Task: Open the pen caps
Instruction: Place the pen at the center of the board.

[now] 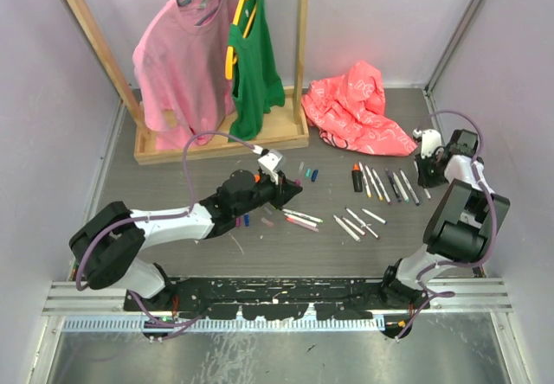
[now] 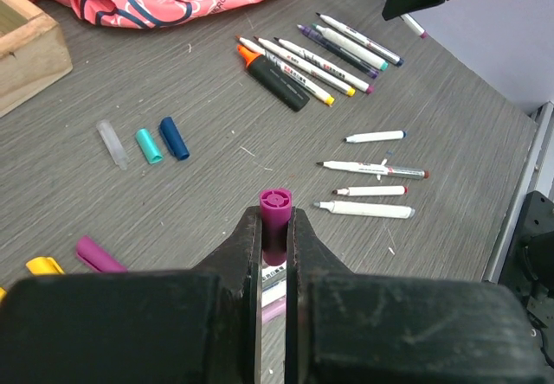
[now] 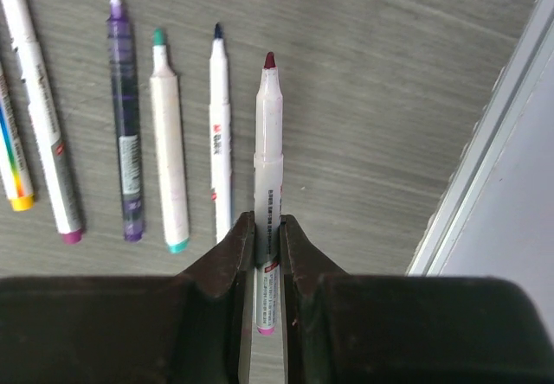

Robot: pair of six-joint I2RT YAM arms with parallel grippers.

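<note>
Worktop: grey wood-grain surface that carries everything listed here.
Clothes rack: wooden frame at the far left, with a pink shirt and a green top on hangers.
Bag: crumpled red plastic at the far centre-right.
Left claw: reaches toward the middle of the worktop, pressed together on a purple cap. The cap's round end sticks out past the fingertips. A white labelled barrel shows in the gap behind it; I cannot tell whether the cap is seated on that barrel.
Right claw: at the right edge, pinching a red-tipped pen. The pen's long axis runs straight out along the fingers, bare tip pointing away.
Row of pens: lies just left of the right claw, parallel to the held pen, tips uncapped.
Four loose pens: ahead and right of the left claw, tips bare.
Black highlighter: lies between the two claws with no clear nearer arm, straight ahead of the left claw. Its long axis runs near to far, and its bare orange tip is at the far end.
Loose caps: clear, teal and blue side by side, ahead and left of the left claw. A purple one and a yellow one lie nearer.
Next move, as a judgement: both claws are full, so one must set its load down first.
</note>
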